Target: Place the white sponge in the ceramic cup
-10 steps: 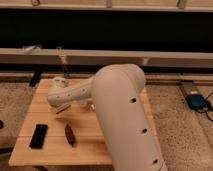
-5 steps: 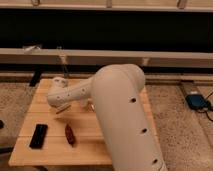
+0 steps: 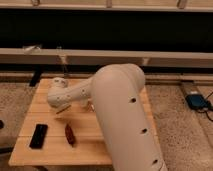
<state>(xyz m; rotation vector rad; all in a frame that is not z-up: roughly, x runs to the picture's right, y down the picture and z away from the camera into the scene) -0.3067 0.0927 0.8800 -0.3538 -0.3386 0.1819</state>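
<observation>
**Low over the far-left boards, sponge out of sight**

Camera view: my arm (image 3: 122, 110) takes up the middle of the scene. The bulky elbow is nearest. From there the forearm runs left and away to the wrist, which sits above the far-left part of the table (image 3: 50, 152). My gripper (image 3: 62, 107) hangs under that wrist, pointing down and close to the wood. It is open, but I cannot tell whether it is holding anything, because the wrist covers most of it.

I can make out neither the sponge nor the cup. Both may lie behind my forearm or under the wrist, but that is a guess. Near the left front of the table lie a black block (image 3: 38, 135) and, just right of it, a dark red thing (image 3: 70, 134). Both are well apart from my gripper and are no part of the job. A clear upright thing (image 3: 63, 65) stands at the far edge beyond my wrist. A blue box (image 3: 196, 101) sits on the floor far to the right.

I judge this to be the reach for the sponge, early in the task. The next move calls for settling squarely over the sponge and closing on its sides, then lifting clear. After that comes the carry to the cup, with the sponge centred over the rim before I let go. The clear thing behind is close enough to knock on the lift.
</observation>
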